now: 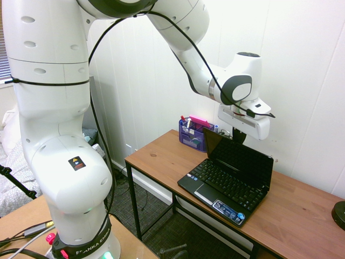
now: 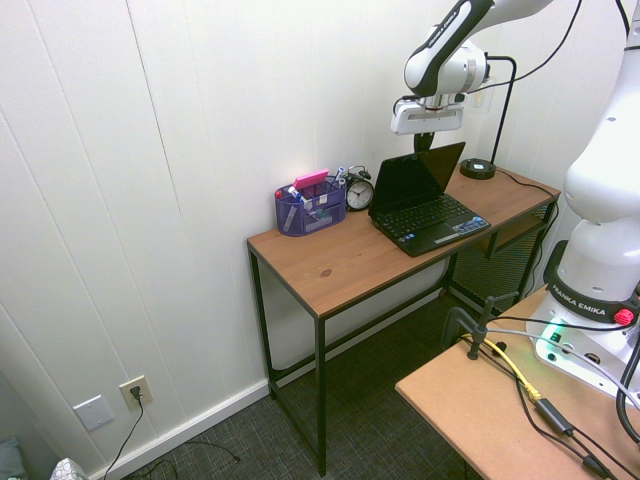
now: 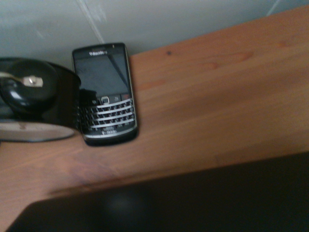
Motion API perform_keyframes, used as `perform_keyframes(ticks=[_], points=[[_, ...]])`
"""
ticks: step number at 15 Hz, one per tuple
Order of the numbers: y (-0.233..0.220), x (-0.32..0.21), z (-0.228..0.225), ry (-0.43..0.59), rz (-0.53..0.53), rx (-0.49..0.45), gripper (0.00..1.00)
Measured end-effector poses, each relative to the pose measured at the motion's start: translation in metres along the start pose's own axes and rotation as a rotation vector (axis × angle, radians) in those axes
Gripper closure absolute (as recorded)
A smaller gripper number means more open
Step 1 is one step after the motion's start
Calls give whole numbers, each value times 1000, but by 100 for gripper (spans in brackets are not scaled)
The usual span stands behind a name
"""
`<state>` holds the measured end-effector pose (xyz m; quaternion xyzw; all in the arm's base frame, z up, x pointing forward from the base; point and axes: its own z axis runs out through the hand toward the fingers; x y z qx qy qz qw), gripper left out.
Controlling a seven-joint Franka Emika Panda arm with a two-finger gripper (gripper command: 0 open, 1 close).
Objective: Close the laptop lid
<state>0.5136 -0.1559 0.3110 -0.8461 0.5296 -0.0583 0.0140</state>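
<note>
The laptop (image 1: pixel 229 181) stands open on the wooden desk (image 1: pixel 161 156), near the wall, with its keyboard base flat and the lid (image 1: pixel 241 156) raised a little past upright, leaning back toward the wall. The gripper (image 1: pixel 239 136) hangs just behind the lid's top edge, at about the middle of its width in the first exterior view. Contact with the lid cannot be confirmed. The jaws are fully shut, with nothing between them; the fingers show only as a dark stub below the white hand, partly hidden by the lid.

Step in hand: approach and positioning behind the lid. The closing itself appears not yet begun, since the lid is fully open. The next move probably calls for the hand to bear on the back of the lid near its top edge and sweep forward and down along the hinge arc, toward the palm rest (a straight downward push could load the hinge instead of turning it).

The second exterior view shows items along the wall: a blue mesh organizer (image 2: pixel 309 205), an alarm clock (image 2: pixel 359 190) beside the laptop, and a round black object (image 2: pixel 478 168) at the desk's far end. The wrist view alone shows a keypad phone (image 3: pixel 105 94) lying flat behind the lid, next to the clock; the exterior views do not show it.
</note>
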Motion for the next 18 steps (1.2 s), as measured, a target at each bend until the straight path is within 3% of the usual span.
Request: perform_keyframes(ticks=[6,13,18], points=[[59,-3,42,-37,17,-78,100],[95,-3,100,-92,24,-172,100],[93,-1,99,-85,37,-148,100]])
